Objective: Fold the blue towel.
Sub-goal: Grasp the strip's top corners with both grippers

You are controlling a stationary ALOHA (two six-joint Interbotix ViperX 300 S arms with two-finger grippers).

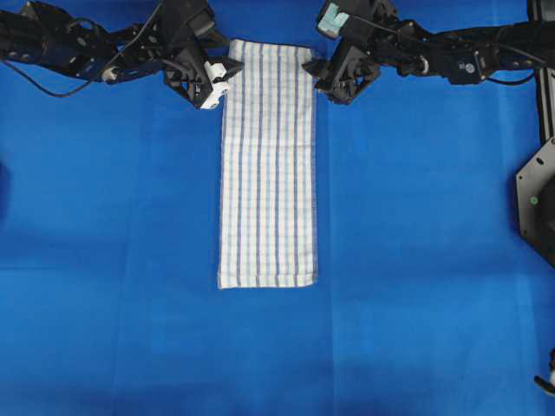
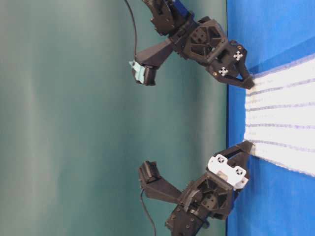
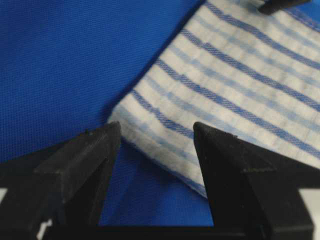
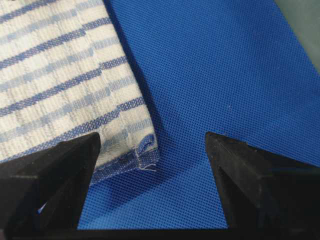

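white woven cloth with dark and pale blue stripes, the blue towel (image 1: 267, 165) lies flat as a long narrow strip down the middle of the overhead frame on the blue table covering (image 1: 113, 260), its far short edge at the top between the two arms. at the upper left the left gripper (image 1: 218, 81) sits at the towel's top-left corner with its jaws parted, the corner lying between the fingers (image 3: 90, 160) but not pinched. at the upper right the right gripper (image 1: 323, 76) hangs by the top-right corner with jaws spread wide, gripping nothing.
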